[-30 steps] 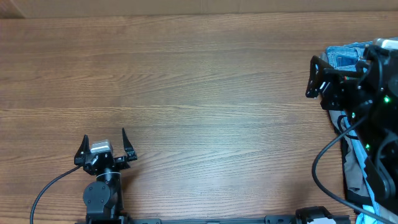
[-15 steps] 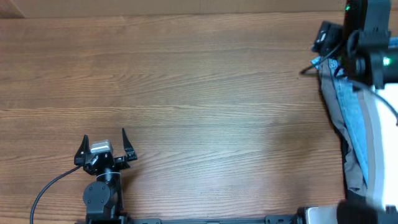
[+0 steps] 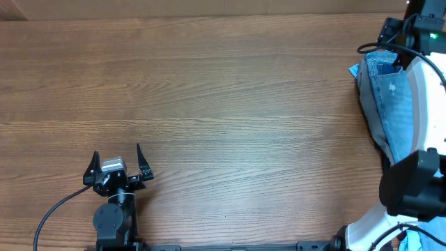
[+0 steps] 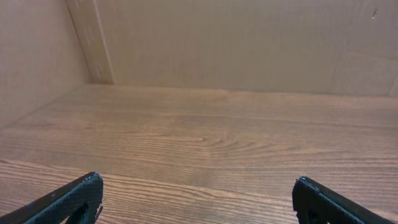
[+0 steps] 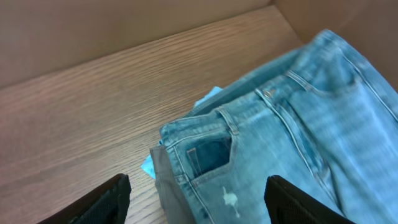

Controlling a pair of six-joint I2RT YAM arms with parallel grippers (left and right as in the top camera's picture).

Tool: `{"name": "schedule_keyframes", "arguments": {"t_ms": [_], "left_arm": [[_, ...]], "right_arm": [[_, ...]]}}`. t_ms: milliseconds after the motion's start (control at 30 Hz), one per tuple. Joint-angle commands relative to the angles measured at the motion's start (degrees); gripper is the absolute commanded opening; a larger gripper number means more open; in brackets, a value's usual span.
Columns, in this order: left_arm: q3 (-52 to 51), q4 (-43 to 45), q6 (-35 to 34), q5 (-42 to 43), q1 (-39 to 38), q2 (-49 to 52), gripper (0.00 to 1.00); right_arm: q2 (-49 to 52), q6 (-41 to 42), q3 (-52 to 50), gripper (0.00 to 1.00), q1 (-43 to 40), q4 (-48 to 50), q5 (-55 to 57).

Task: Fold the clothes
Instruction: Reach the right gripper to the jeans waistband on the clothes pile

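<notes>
Folding not yet begun: the clothes lie heaped at the table's right edge

Nothing in these views counts as a finished fold. The jeans [image 3: 394, 97] lie on top of a loose pile at the far right of the table [image 3: 230, 104], and the right arm's white links hide part of them in the overhead view. In the right wrist view their waistband, belt loops and one pocket face up, rumpled rather than flat. The grey trousers [image 3: 376, 136] show as a strip under the denim along the pile's left side, and a corner of the bright-blue garment [image 5: 149, 165] pokes out from underneath. The rest of the wooden surface, where a garment could be spread out, holds no clothes.

The right gripper [image 5: 198, 182] is over the waist end of the jeans, fingers apart with only cloth showing beneath and nothing pinched between them. Whether its tips touch the denim cannot be told. The left gripper [image 3: 116, 153] sits near the front left of the table, well apart from the pile, fingers spread wide well above bare wood and nothing held.

By my reading the job is at its opening step: reaching for the first garment. What is left looks like nearly everything: pull one piece free of the heap, lay it flat on the open wood, fold it, then do the same for the other two
</notes>
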Motion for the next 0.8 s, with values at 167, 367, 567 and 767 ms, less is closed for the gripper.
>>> {"name": "schedule_keyframes", "arguments": {"t_ms": [167,367,567,767], "left_arm": [[-0.2,0.1,1.0,0.2,-0.2,-0.5,1.0],[-0.2,0.1,1.0,0.2,-0.2,-0.5,1.0],[-0.2,0.1,1.0,0.2,-0.2,-0.5,1.0],[-0.2,0.1,1.0,0.2,-0.2,-0.5,1.0]], "right_arm": [[9.7,-16.6,1.8,0.66,0.2,1.7,-2.2],[15.5,-18.8,1.8,0.66,0.2,5.1,0.3],[19.4,-20.3,1.8,0.66,0.1,6.3,0.9],[23.3,-21.6,1.6,0.67,-0.7,6.1,2.2]]}}
